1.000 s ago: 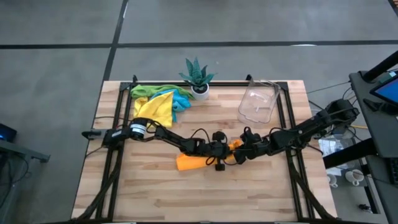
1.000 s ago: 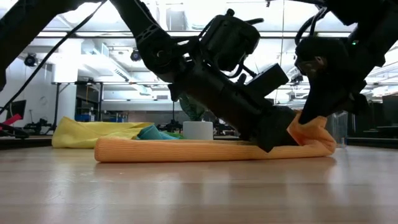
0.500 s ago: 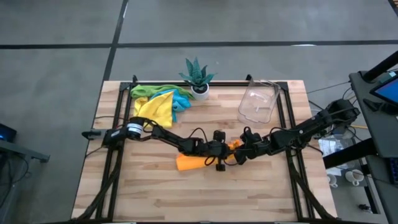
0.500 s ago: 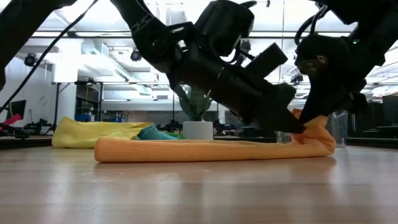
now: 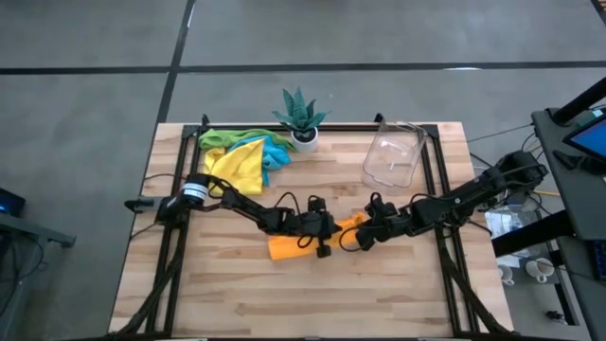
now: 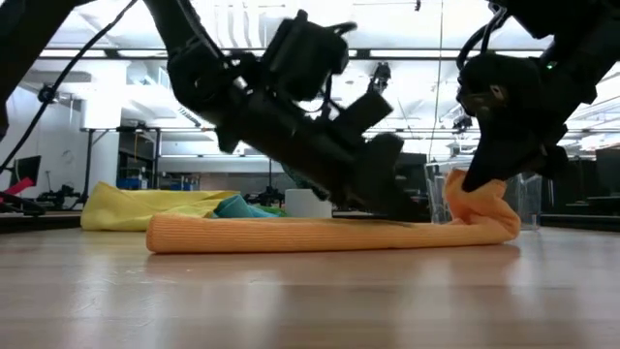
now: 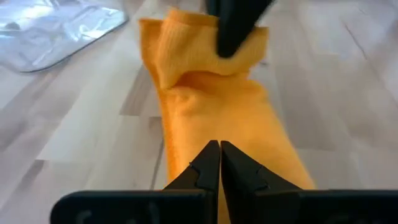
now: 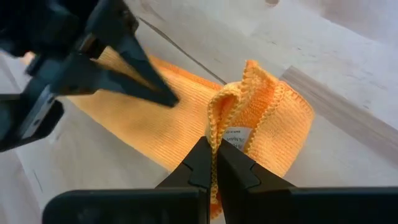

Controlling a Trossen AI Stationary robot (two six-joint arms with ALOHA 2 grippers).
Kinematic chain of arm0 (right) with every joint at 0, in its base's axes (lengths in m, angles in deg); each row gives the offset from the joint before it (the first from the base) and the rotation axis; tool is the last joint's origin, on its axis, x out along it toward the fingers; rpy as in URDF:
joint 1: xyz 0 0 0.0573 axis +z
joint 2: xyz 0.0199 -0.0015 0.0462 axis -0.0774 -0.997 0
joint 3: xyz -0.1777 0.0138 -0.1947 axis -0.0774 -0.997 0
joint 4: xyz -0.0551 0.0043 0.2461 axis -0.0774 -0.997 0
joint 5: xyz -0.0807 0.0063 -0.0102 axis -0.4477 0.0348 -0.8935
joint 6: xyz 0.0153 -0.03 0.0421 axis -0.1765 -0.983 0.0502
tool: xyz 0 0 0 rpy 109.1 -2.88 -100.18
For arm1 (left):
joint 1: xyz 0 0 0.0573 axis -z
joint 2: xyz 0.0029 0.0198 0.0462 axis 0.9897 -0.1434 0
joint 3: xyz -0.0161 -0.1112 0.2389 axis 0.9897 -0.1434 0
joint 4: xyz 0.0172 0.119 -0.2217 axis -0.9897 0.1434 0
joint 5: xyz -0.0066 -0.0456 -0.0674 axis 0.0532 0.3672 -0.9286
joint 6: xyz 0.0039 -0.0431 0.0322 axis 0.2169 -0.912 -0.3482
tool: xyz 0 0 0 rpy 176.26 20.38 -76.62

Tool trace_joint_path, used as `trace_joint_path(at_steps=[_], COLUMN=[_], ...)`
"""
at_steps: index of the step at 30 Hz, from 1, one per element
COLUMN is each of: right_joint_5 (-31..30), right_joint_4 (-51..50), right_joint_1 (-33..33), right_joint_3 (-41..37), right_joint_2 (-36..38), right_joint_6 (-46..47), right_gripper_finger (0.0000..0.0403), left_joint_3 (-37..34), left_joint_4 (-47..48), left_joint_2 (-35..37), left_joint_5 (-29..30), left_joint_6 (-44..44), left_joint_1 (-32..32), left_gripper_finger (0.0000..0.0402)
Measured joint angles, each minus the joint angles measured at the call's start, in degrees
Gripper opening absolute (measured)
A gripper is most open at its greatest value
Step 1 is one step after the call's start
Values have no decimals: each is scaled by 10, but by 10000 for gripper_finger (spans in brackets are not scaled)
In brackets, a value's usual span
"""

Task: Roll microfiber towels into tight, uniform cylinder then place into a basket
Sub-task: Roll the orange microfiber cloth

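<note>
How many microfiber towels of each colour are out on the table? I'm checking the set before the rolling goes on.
Orange microfiber towel, a long roll at mid-table: 1
Yellow microfiber towel, loose in the pile at the far left: 1
Green microfiber towel, same pile: 1
Light blue microfiber towel, same pile: 1
Total: 4

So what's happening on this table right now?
Two robot arms are working on an orange microfiber towel lying as a long roll mid-table. The right gripper is shut on the towel's raised end, pinching a fold near its label. The left gripper, fingers shut, is drawing back left just above the roll. The clear plastic basket sits empty at the back, and a pile of yellow, green and blue towels waits beside a small potted plant.
</note>
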Motion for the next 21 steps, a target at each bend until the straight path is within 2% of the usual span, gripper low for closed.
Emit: trace_joint_path(at_steps=[9, 21], right_joint_5=[47, 63], right_joint_4=[57, 149], right_joint_1=[-19, -25], right_joint_3=[0, 0], right_joint_2=[-30, -89], right_joint_6=[-1, 19], right_gripper_finger=[9, 9], left_joint_3=[12, 12], left_joint_4=[-12, -11], left_joint_2=[-26, -32], left_joint_5=[-1, -1], left_joint_6=[3, 3], left_joint_1=[-2, -7], left_gripper_finger=[0, 0])
